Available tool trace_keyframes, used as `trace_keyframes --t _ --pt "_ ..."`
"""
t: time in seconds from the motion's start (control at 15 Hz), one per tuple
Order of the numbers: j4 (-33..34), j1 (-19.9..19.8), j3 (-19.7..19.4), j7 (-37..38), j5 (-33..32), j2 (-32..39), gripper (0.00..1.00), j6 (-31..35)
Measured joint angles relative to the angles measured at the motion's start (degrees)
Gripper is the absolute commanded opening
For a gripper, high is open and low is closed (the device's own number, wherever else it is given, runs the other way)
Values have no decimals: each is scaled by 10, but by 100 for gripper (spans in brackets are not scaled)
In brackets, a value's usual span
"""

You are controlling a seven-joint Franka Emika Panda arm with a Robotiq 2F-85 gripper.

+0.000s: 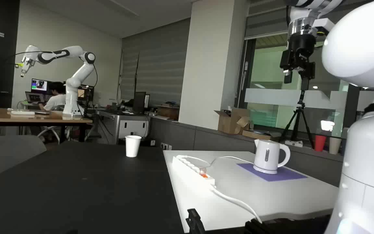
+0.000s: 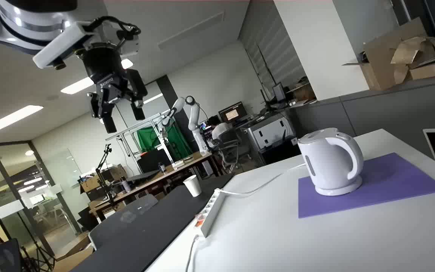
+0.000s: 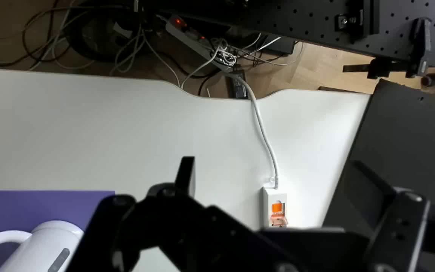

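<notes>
My gripper [image 1: 296, 81] hangs high above the tables in both exterior views, pointing down, open and holding nothing. In the wrist view its fingers are spread wide, and between them, well below, lies the white power strip [image 3: 274, 194] with its orange switch and clear flap; the gripper's body hides the rest of the strip. A white kettle [image 2: 332, 166] stands upright on a purple mat [image 2: 398, 189], its handle to the right. Only part of the kettle [image 3: 43, 249] shows at the wrist view's lower left. A white paper cup [image 1: 132, 146] stands upright on the black table.
The white table [image 2: 263, 226] meets the black table [image 1: 76, 188] along one edge. A white cord [image 3: 264, 134] runs from the strip over the table's edge. Grey chair [image 2: 127, 215] beside the black table; cardboard box [image 1: 232, 120] on the ledge behind the kettle.
</notes>
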Motion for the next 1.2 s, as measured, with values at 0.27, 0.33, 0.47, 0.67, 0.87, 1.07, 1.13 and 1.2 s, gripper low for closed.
trace_keyframes --t 0.27,0.33,0.47,0.67,0.87,1.07,1.13,1.2 --pt "0 0 0 0 0 0 100 0" --pt "0 0 0 0 0 0 100 0" --pt "0 0 0 0 0 0 100 0" --pt "0 0 0 0 0 0 100 0" --pt "0 0 0 0 0 0 100 0" --pt "0 -3 -3 0 0 3 100 17" --pt "0 -9 -9 0 -1 7 100 45" --pt "1 -16 -18 -1 -1 14 100 79"
